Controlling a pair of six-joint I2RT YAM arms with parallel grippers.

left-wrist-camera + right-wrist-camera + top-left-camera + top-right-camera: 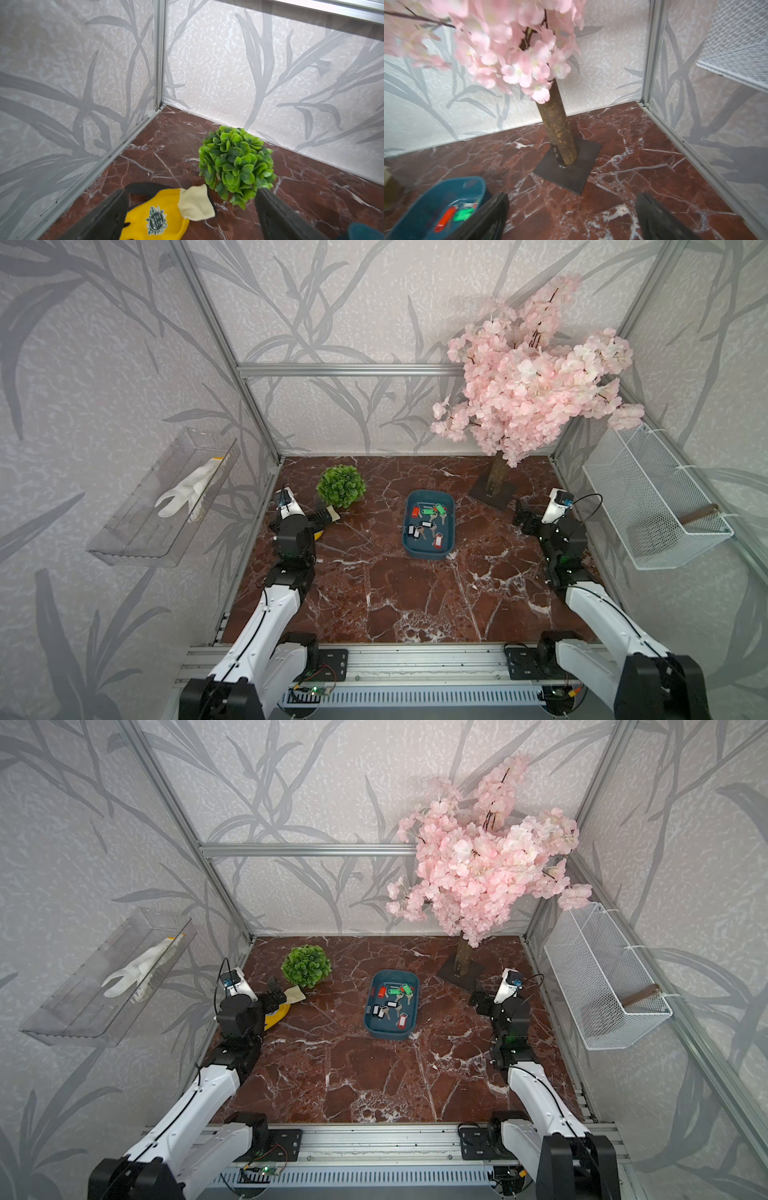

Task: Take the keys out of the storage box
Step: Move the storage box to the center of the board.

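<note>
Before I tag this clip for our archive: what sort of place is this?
Probably a staged robot test cell, not a home: an aluminium frame lined with wallpaper, a marble-look table, and a fake blossom tree.

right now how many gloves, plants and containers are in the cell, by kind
gloves: 2 (white glove, yellow glove)
plants: 2 (green ball plant, pink blossom tree)
containers: 3 (storage box, clear bin, wire basket)
total: 7
</note>
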